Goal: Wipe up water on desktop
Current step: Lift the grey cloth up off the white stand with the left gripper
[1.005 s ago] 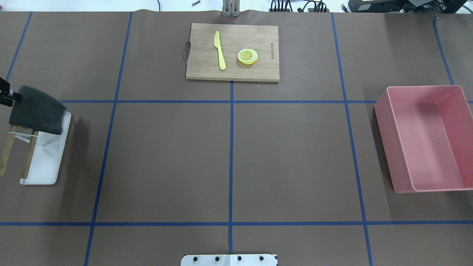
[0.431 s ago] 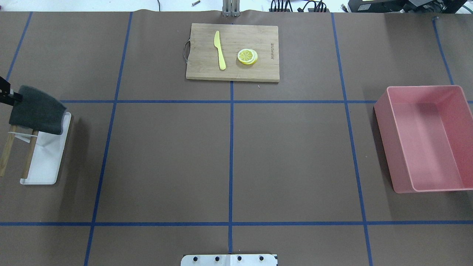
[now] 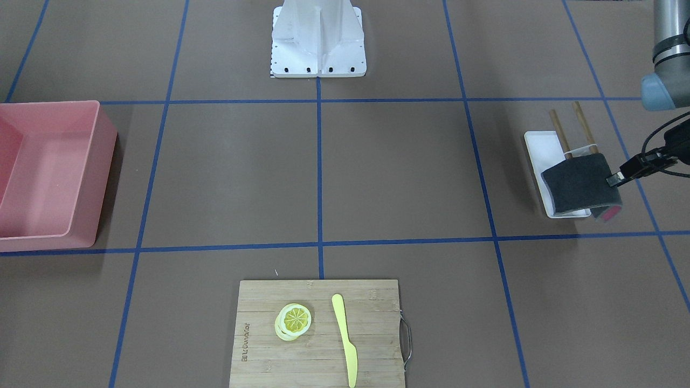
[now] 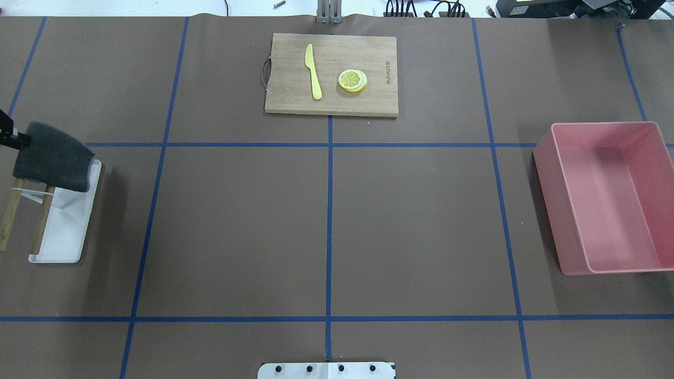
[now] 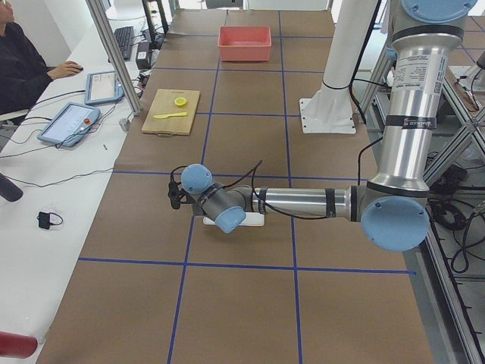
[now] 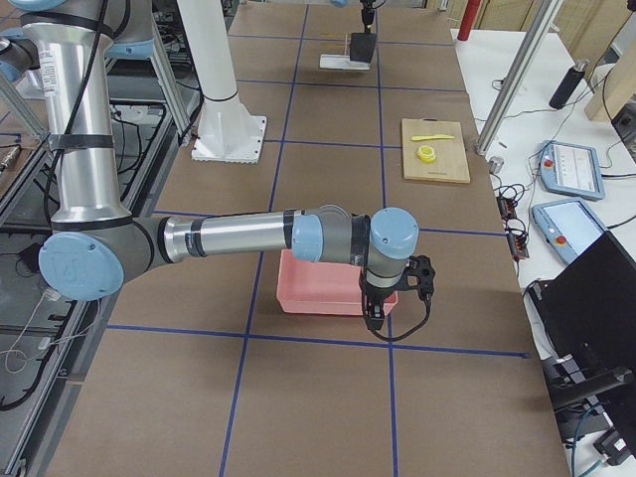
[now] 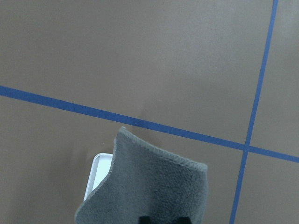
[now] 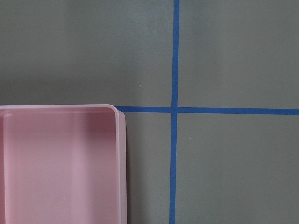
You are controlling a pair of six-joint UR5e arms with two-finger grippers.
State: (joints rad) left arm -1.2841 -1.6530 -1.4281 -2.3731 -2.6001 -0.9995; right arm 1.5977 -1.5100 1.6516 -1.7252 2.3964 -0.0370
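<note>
A: Entry. Left gripper (image 3: pixel 613 179) is at the left edge of the flat matte brown desktop crossed by blue tape lines (image 4: pixel 421 226). Why there?

B: Judged: that is where the wiping tool is kept. The dark grey fleece cloth (image 3: pixel 577 183) hangs over the shallow white plastic tray (image 3: pixel 539 148) and covers part of two slim wooden rods (image 3: pixel 560 134) standing in it. Fingers are closing on the cloth's outer edge. The left wrist view shows dark fingertips (image 7: pixel 145 220) with the fleece between them, not yet pinched.

A: Cloth free of the rods?

B: Cannot tell, because its lower edge overlaps tray and rods in both top views.

A: Desktop relative to the fingers?

B: Below them and apart, with nothing but the cloth in between. The open tabletop stretches away towards the middle and the right edge. I can make out no wet patch in any view, so the wipe target is unconfirmed.

A: Right gripper (image 6: pixel 374 316)?

B: Hangs near the right edge beside the empty pink plastic bin (image 4: pixel 547 173), probably parked clear. The side cameras catch it, and its fingers are wide open.

A: Other items?

B: A bamboo cutting board (image 4: pixel 295 100) sits at the middle of the far edge, carrying a yellow plastic knife (image 4: pixel 314 73) and stacked lemon slices (image 4: pixel 353 80). All are well apart from both grippers.
</note>
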